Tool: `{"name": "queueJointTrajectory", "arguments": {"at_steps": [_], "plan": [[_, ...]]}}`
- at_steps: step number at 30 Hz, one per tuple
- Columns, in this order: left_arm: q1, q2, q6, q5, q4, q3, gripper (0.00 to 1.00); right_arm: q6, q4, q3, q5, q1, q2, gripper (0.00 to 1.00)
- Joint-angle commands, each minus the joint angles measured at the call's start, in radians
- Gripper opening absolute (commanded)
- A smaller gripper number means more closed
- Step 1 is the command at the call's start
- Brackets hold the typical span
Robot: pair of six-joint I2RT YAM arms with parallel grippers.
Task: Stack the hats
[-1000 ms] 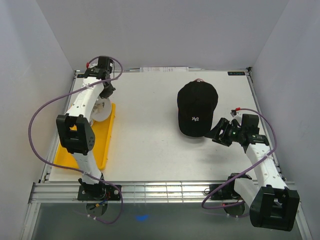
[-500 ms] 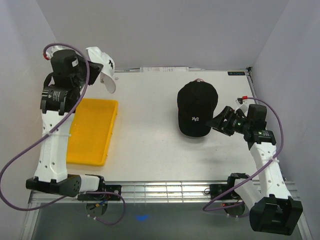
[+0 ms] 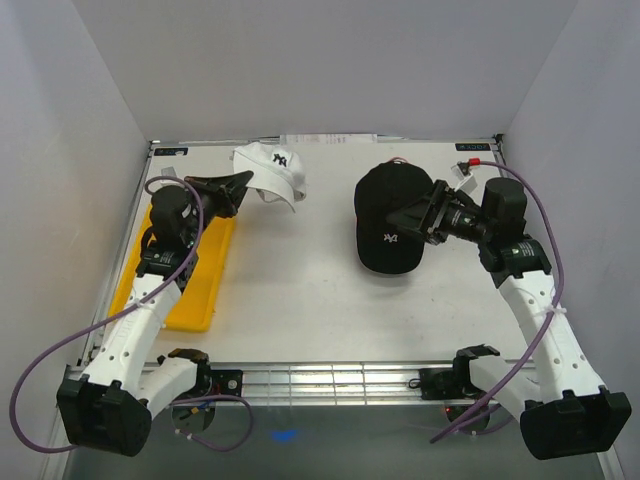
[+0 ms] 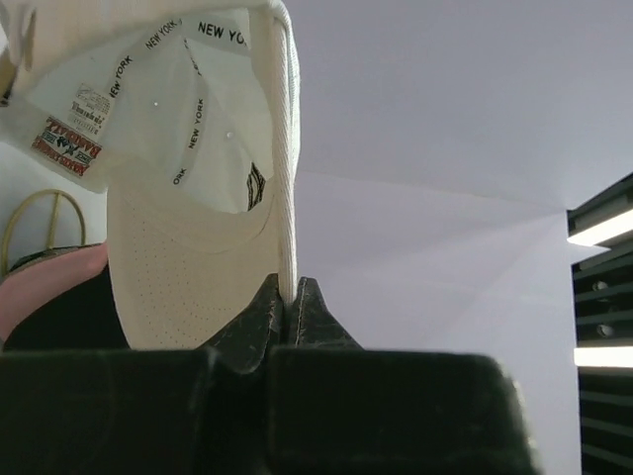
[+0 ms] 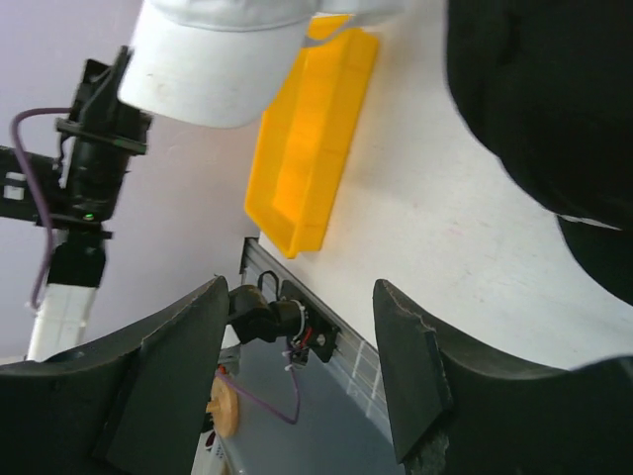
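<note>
A white hat (image 3: 270, 168) with a dark logo hangs off the table at the back, left of centre. My left gripper (image 3: 238, 184) is shut on its brim edge; the left wrist view shows the hat's inside (image 4: 178, 148) with the edge pinched in my left gripper (image 4: 289, 295). A black hat (image 3: 392, 212) with a small logo rests on the table at the right, with a bit of pink (image 3: 398, 160) showing behind it. My right gripper (image 3: 412, 214) hovers open over the black hat's right side. In the right wrist view the right gripper (image 5: 302, 289) holds nothing, and the black hat (image 5: 554, 99) and white hat (image 5: 218, 59) both show.
A shallow yellow tray (image 3: 204, 285) lies at the left edge beside the left arm and also shows as the yellow tray (image 5: 316, 139). A gold wire ring (image 4: 35, 213) shows by a pink hat (image 4: 45, 282) in the left wrist view. White walls enclose the table.
My left arm lifted the white hat out of the yellow tray, raised it high, then brought it down and right. My right arm moved up to the black hat's right side.
</note>
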Motion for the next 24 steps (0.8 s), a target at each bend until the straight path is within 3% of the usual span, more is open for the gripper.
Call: {"name": "queueJointTrajectory", "arguments": {"at_steps": [1, 6, 12, 21, 24], "plan": [[-0.042, -0.064, -0.127, 0.003, 0.346, -0.018, 0.00, 0.124, 0.120, 0.086, 0.021, 0.072, 0.028, 0.66], [-0.140, -0.033, -0.157, -0.076, 0.561, -0.067, 0.00, 0.316, 0.284, 0.127, 0.044, 0.165, 0.085, 0.67], [-0.257, 0.077, -0.194, -0.150, 0.857, -0.130, 0.00, 0.471, 0.361, 0.245, 0.127, 0.253, 0.152, 0.69], [-0.331, 0.187, -0.214, -0.186, 1.121, -0.176, 0.00, 0.593, 0.461, 0.230, 0.205, 0.336, 0.189, 0.72], [-0.335, 0.195, -0.211, -0.182, 1.129, -0.162, 0.00, 0.589, 0.458, 0.222, 0.225, 0.357, 0.186, 0.72]]}}
